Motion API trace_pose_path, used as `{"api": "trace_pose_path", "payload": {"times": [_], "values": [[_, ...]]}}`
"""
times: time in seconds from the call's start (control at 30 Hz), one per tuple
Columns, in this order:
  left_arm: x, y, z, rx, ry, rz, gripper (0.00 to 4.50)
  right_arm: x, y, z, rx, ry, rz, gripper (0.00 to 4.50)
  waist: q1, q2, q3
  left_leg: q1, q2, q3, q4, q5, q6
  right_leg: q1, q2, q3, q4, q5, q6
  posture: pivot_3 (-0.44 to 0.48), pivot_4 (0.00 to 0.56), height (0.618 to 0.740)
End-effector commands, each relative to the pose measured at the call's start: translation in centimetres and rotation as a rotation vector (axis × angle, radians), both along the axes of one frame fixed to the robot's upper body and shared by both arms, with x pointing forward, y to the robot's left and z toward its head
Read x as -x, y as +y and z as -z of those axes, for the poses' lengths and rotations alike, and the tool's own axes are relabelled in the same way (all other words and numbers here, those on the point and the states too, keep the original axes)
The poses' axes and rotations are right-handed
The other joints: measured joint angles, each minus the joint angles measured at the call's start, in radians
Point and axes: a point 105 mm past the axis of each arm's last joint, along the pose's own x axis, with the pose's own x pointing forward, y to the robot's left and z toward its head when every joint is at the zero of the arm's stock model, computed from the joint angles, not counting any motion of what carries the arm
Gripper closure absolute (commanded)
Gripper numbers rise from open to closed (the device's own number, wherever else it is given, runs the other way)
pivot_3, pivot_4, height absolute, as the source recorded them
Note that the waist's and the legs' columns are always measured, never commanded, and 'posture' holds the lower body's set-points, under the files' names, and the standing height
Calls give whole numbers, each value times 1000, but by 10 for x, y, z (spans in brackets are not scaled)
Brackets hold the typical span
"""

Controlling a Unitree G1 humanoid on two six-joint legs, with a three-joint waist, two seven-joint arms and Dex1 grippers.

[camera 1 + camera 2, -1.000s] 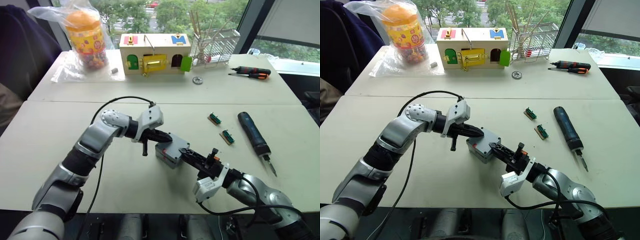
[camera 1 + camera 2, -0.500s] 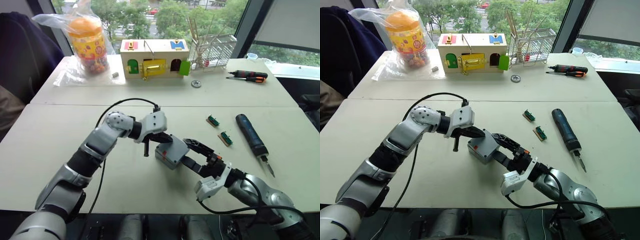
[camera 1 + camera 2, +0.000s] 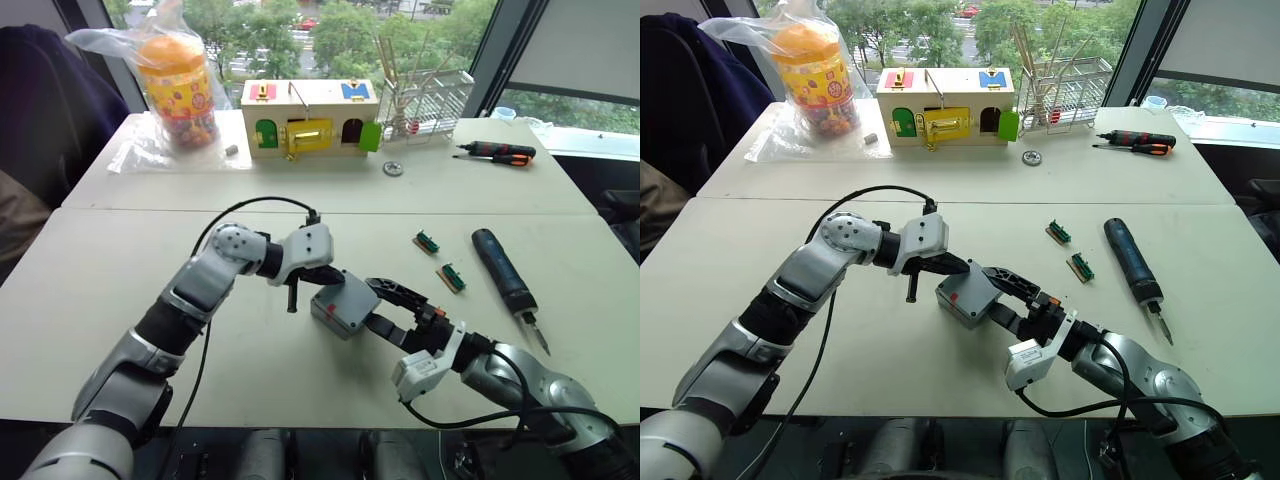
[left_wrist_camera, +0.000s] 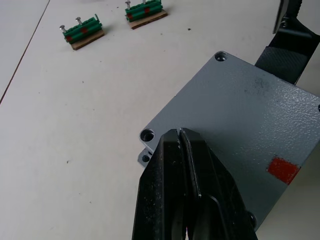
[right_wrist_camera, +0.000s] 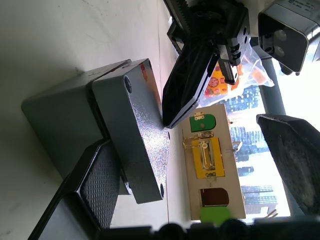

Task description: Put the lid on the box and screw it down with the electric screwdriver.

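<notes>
box (image 3: 337, 313): grey cube sitting on the pale surface (image 3: 120, 300), tilted a bit, roughly mid-surface between the two arms
lid (image 4: 235, 140): lying on top of the box, slightly skewed so a box corner peeks out under one edge; red sticker at the middle of one edge
left gripper (image 4: 179, 137): jaws closed on nothing, both fingertips together and pressing down on the lid near its corner screw hole
right gripper (image 3: 385, 305): jaws spread open around the box's right side, one finger low against the box wall, the other well clear above the lid
electric screwdriver (image 3: 508, 283): lying flat well to the right of the box, bit pointing toward the robot
green connector blocks (image 3: 442, 258): two of them, between the box and the electric screwdriver
</notes>
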Motion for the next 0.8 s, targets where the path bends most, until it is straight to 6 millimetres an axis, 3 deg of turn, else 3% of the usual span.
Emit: {"api": "trace_pose_path", "payload": {"times": [0.03,0.2,0.3,0.53,0.8], "values": [[4,4,23,-44,101,-27,4500,2,1,-3,4,3,-16,1017,1,0,0,0,0,0,0,0,0,0,0,0,0,0,0,0,150,706],[5,4,20,-29,110,-33,4500,2,2,2,19,21,-20,2891,0,0,0,-1,0,0,0,0,0,0,0,0,0,0,0,0,150,706],[5,4,20,-26,113,-35,4500,1,3,4,21,22,-17,4306,-1,0,0,0,0,0,-1,0,0,-1,0,0,0,0,0,0,150,706],[5,3,12,11,122,-44,4500,0,3,6,17,25,-6,4381,0,0,0,0,0,0,-1,0,0,0,0,0,0,0,0,0,150,706],[-6,11,-34,203,182,-101,4500,-1,5,-19,-63,-103,-8,4381,-1,0,1,-3,0,0,-1,0,0,-4,0,0,0,-1,0,0,150,706]]}}
